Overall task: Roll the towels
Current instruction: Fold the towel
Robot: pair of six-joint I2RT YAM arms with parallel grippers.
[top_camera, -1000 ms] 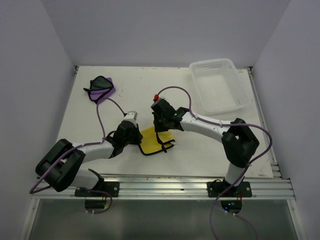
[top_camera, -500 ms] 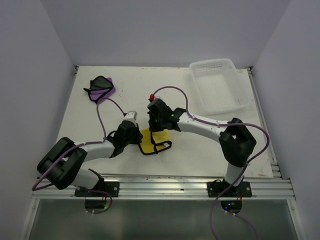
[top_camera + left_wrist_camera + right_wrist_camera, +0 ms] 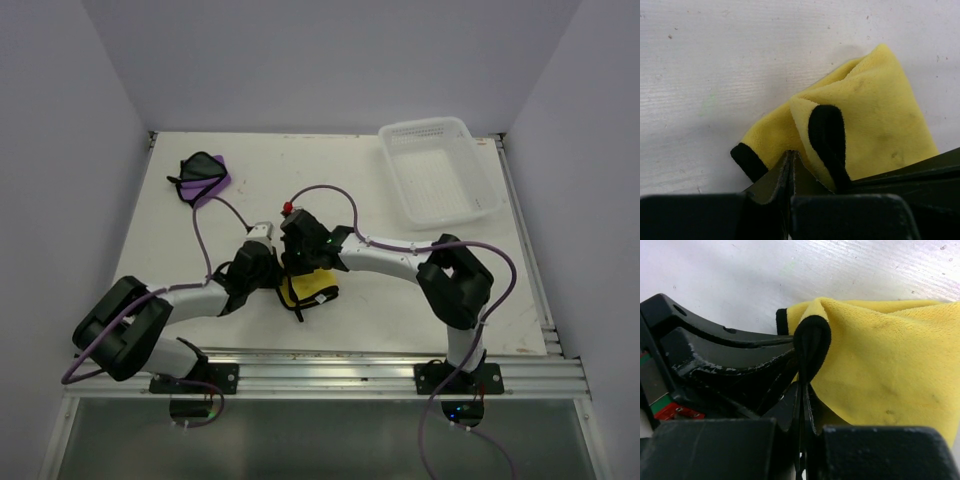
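Top external: both my grippers meet at the yellow towel [image 3: 312,290] on the white table [image 3: 330,170]. My left gripper [image 3: 276,280] is at the towel's left side. My right gripper [image 3: 300,272] comes in from the right, and the two heads nearly touch. Towel is bunched, partly hidden under the right gripper.

Left wrist: left gripper [image 3: 790,156] jaws are fully together, tips right against the near edge of the yellow towel [image 3: 875,115]. Can't tell if any cloth is pinched between them. A fold of black edging [image 3: 827,132] stands just ahead and right of the tips. One black corner lies just left of them.

Right wrist: right gripper [image 3: 805,390] is clamped on the black edging [image 3: 811,345], which loops up out of the tips. The rest of the yellow towel [image 3: 880,350] spreads ahead and right. The left gripper's fingers [image 3: 720,357] sit right beside mine, on the left.

Purple towel [image 3: 205,176] lies crumpled well beyond and left of the left gripper. White perforated basket [image 3: 425,128] sits well beyond and right of the right gripper.
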